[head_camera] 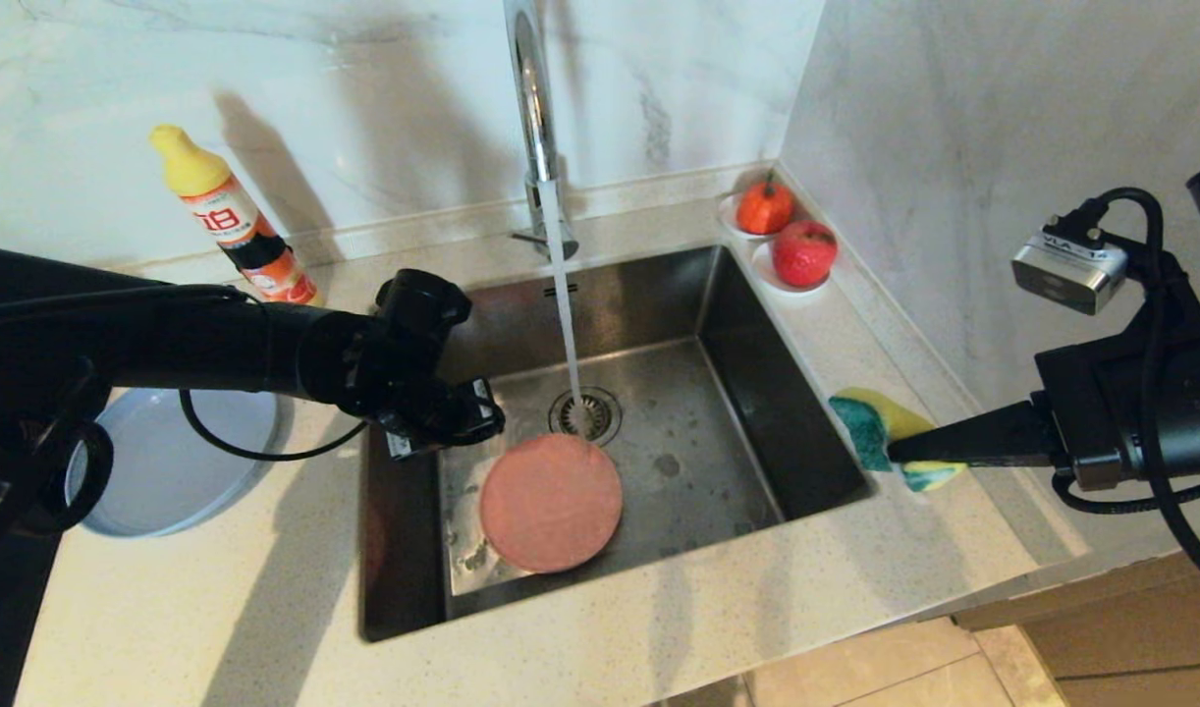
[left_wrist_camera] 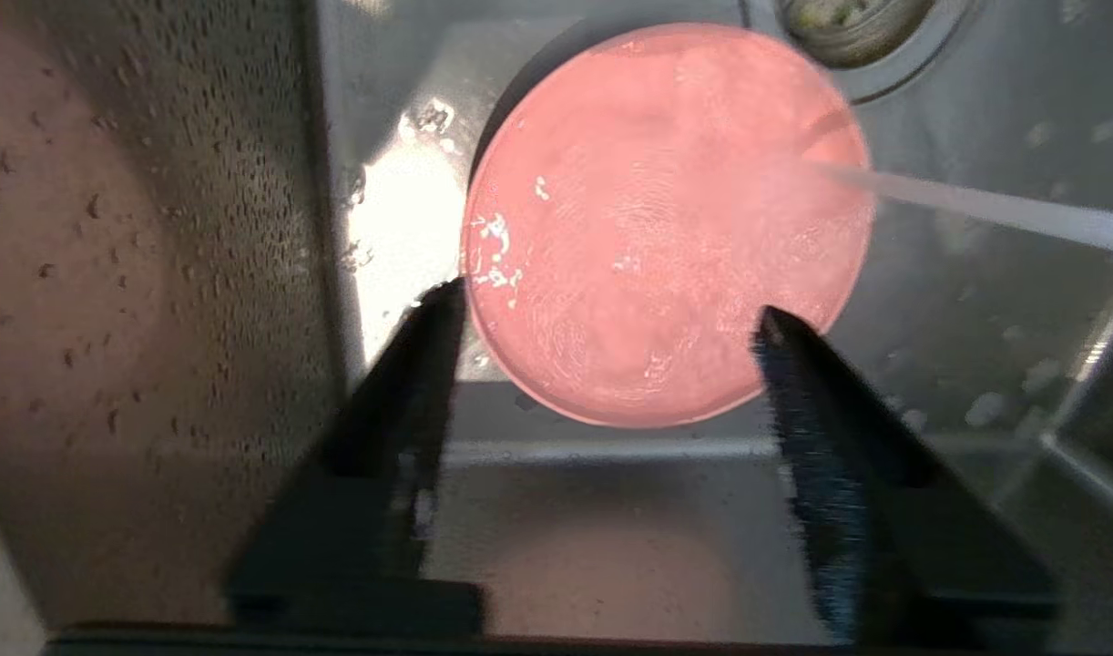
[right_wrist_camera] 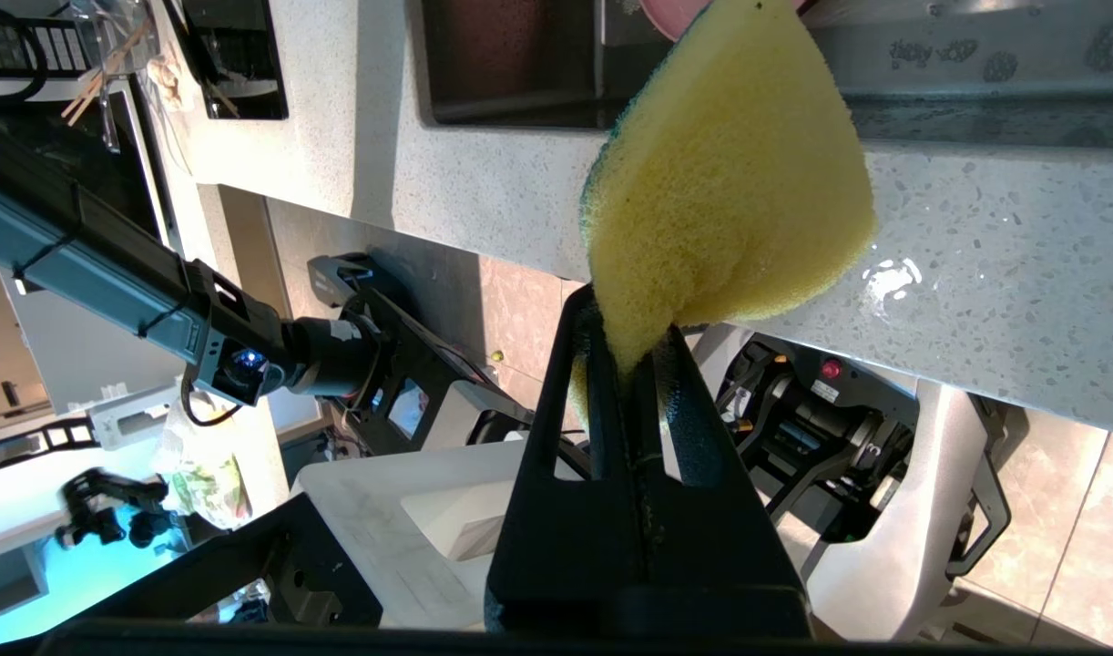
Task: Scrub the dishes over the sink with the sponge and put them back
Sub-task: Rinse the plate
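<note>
A pink plate lies flat on the floor of the steel sink, beside the round drain. Water from the tap runs down onto the plate's edge near the drain. My left gripper hangs open inside the sink just left of the plate, gripping nothing. My right gripper is shut on the yellow-and-green sponge, held over the counter right of the sink. A pale blue plate rests on the counter at far left, partly behind my left arm.
An orange detergent bottle with a yellow cap stands at the back left. Two white saucers with red fruit sit at the sink's back right corner. A marble wall runs close along the right side.
</note>
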